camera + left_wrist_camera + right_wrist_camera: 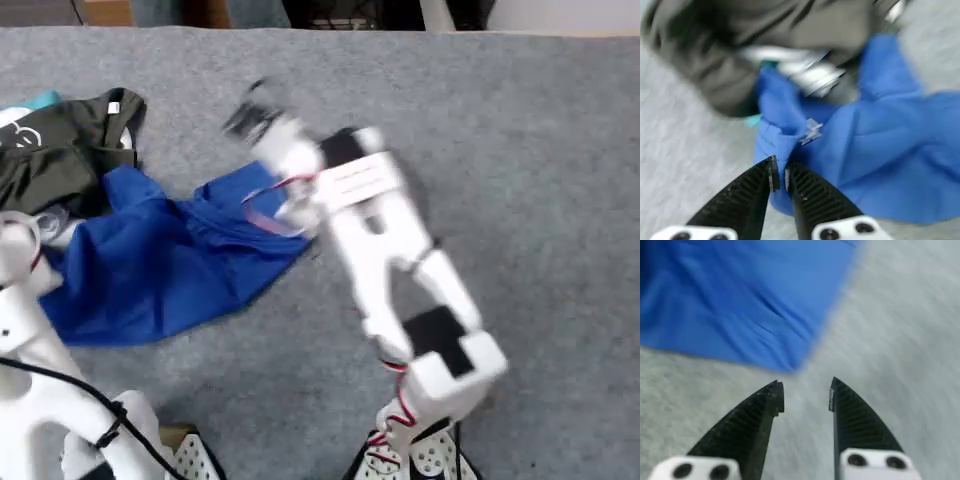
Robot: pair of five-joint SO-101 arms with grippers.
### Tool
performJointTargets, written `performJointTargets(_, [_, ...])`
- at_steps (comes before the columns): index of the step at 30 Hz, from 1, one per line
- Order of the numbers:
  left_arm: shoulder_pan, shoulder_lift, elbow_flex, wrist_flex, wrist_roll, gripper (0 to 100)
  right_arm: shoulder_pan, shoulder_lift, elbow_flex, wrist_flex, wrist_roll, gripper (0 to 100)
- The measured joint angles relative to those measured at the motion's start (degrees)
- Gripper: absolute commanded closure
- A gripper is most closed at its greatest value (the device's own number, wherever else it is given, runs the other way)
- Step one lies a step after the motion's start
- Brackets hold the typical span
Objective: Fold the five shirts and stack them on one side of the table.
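1. Shirts lie bunched on the left part of the grey table [530, 140]. In the high view we see a dark green shirt [60, 160] crumpled farthest left, with a scrap of teal cloth [44, 99] showing at its far edge.
2. The left arm [30, 340] stands at the table's near left corner, its upper part over the left end of the cloth heap.
3. The left gripper [779, 176] has its jaws drawn almost together. They pinch a raised fold of the blue shirt [160, 265], close to a small pale tag [811, 131] on the fabric.
4. We see the blue shirt spread out and rumpled just to the right of the dark green shirt and touching it. Its right corner reaches toward the table's middle.
5. The right arm [390, 250] rises from the near edge at the centre and leans away and to the left, its wrist above the blue shirt's right corner.
6. The right gripper [805, 395] has its jaws spread apart and holds nothing. It hangs over bare grey table just beside the blue shirt's edge.
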Motion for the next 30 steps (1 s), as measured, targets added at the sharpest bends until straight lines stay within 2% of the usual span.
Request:
performJointTargets(5, [-10.8,-1.8,8.4,-2.8,-6.2,97,-5.6,12.4,-0.6,-7.6,0.3,84.1])
performJointTargets(8, [-15.1,-1.8,11.2,-3.1,-7.7,97,-5.6,19.2,-5.5,-6.9,0.3,94.6])
performJointTargets(9, [-16.2,-1.8,12.0,-3.3,-8.4,97,-5.4,20.8,-8.3,-5.5,0.3,98.9])
performJointTargets(14, [-20.5,-1.8,13.0,-3.5,-11.5,97,-1.2,28.0,-21.9,3.7,0.3,98.5])
performJointTargets(19, [-20.9,-2.0,13.0,-3.5,-12.9,97,4.8,29.5,-29.8,18.2,6.5,98.5])
performJointTargets(22, [-17.8,-2.0,13.0,-3.4,-12.8,97,10.2,28.5,-31.5,25.8,11.3,98.5])
performJointTargets(25, [-13.7,-2.4,13.2,-3.4,-10.6,97,17.1,22.9,-30.2,28.0,15.6,98.5])
performJointTargets(30, [1.0,-2.4,13.3,-1.1,-8.0,97,30.5,7.9,-16.0,28.5,25.3,98.5])
